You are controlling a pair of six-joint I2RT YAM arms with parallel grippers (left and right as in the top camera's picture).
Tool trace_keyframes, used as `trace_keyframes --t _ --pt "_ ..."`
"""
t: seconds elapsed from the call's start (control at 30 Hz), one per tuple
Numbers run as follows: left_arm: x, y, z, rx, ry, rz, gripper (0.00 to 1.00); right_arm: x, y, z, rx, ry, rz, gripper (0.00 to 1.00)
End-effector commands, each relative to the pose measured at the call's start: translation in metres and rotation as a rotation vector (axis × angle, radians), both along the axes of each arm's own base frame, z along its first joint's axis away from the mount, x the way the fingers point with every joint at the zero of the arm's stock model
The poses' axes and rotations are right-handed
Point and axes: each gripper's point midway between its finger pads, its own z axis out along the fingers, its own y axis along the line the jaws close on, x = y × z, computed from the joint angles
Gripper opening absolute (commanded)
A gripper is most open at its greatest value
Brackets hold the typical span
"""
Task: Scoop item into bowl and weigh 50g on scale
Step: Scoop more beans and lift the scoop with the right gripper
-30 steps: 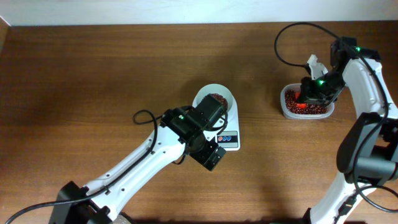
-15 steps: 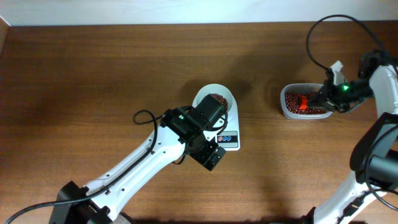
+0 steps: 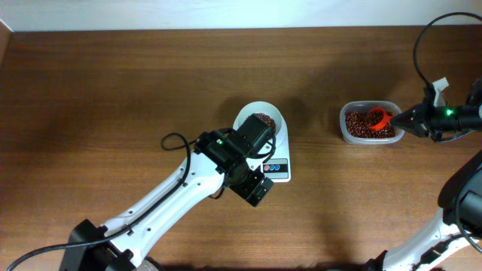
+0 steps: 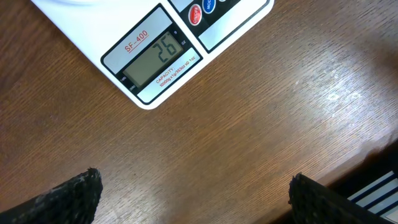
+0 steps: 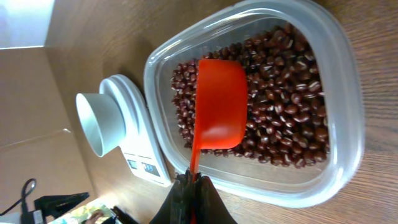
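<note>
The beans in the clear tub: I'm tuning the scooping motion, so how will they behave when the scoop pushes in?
The beans are small, smooth, loose ovals, so they will probably roll and flow aside. The tub wall should contain them, though a heaped scoop may shed some.

Right hand (image 3: 409,119) holds red scoop (image 3: 379,116) over tub (image 3: 343,125) of beans (image 3: 361,126).

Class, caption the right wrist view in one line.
Right claw grips a red scoop over beans in the clear tub.
</note>
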Motion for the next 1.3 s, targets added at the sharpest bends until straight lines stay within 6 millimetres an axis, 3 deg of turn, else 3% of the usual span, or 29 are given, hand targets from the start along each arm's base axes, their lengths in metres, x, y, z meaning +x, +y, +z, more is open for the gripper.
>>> trace_keyframes --t 0.0,0.3,0.43,0.83,1.27 --pt "0.0 0.003 0.005 -0.006 -0.022 -0.012 0.99 -0.002 -0.003 0.003 0.065 -0.007 -0.026 0.04" --pt "0.0 0.003 0.005 -0.006 -0.022 -0.011 0.99 0.001 -0.006 0.004 0.081 0.023 -0.08 0.04" --pt "0.0 0.003 0.005 -0.006 -0.022 -0.011 0.99 -0.004 -0.007 0.013 0.171 0.071 -0.153 0.04" --pt "0.0 0.003 0.005 -0.006 -0.022 -0.012 0.99 -0.004 -0.003 0.016 0.159 0.066 -0.133 0.04" --pt "0.0 0.002 0.005 -0.006 -0.021 -0.013 0.99 -0.006 0.004 0.068 0.179 0.001 -0.062 0.04"
